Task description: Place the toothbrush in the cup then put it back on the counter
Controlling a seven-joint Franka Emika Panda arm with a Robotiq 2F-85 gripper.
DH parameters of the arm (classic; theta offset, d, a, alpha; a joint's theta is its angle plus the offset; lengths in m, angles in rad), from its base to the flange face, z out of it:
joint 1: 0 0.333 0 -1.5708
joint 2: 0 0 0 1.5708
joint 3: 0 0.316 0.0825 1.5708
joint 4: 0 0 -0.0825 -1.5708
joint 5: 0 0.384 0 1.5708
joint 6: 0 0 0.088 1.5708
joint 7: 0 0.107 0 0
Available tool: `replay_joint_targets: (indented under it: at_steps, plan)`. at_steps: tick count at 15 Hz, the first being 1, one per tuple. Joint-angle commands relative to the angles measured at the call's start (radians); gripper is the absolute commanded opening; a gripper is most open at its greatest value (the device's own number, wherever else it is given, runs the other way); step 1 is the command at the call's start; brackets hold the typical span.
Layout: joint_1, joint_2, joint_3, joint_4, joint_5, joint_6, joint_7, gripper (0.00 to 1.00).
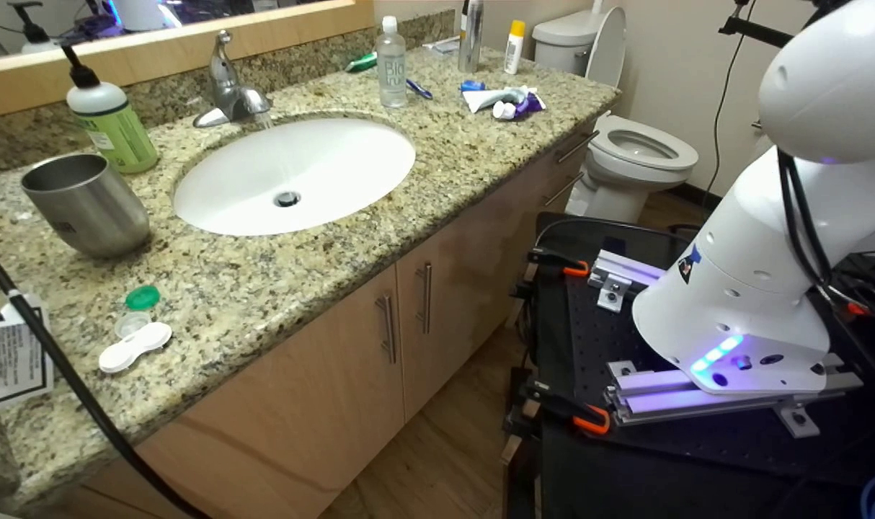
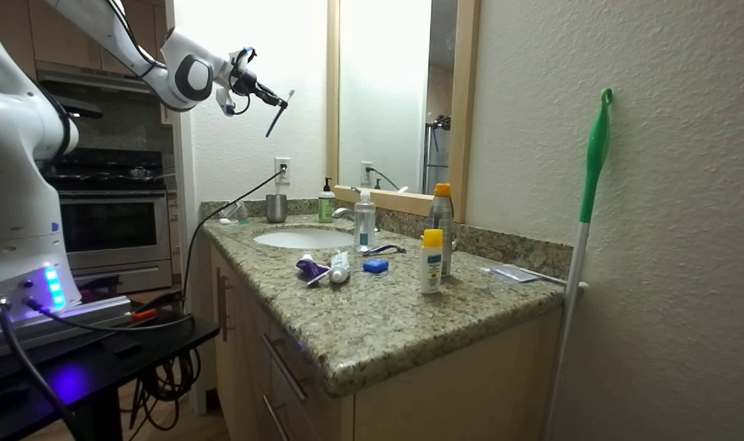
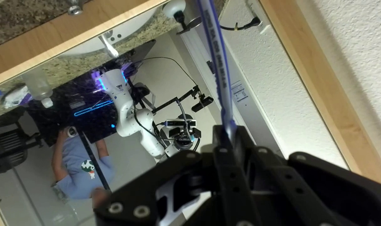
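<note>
Toothbrush (image 3: pixel 219 64) is tilted in the air, clamped between the two jaws of the gripper (image 2: pixel 282 104), much higher than the granite counter (image 2: pixel 360 318), on which the metal tumbler (image 1: pixel 91 214) stands upright near the green pump bottle (image 1: pixel 117 133).

Cup (image 1: pixel 88 205) open-mouthed, clear way in from above; green soap bottle (image 1: pixel 117 126) just beside it, narrowing the approach from the faucet (image 1: pixel 228 94). Counter (image 1: pixel 264 281) bare along the front rim of the sink (image 1: pixel 336 180): room to pass. Black cable (image 1: pixel 70 376) slants across the cup end, obstructing.
</note>
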Motion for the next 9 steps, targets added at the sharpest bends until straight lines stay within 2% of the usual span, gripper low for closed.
replay_joint_targets:
  at_steps: [1,5,6,7,9]
  plan:
    - [-0.199,0.008,0.255,0.094,0.032,0.000,0.043,0.03]
    - [-0.449,-0.054,0.527,0.217,0.023,0.001,0.125,0.03]
    - [-0.302,0.006,0.417,0.169,0.075,0.001,0.026,0.10]
    - [-0.353,-0.001,0.469,0.195,0.070,0.000,0.040,0.10]
    - [-0.397,-0.008,0.508,0.213,0.068,0.000,0.050,0.10]
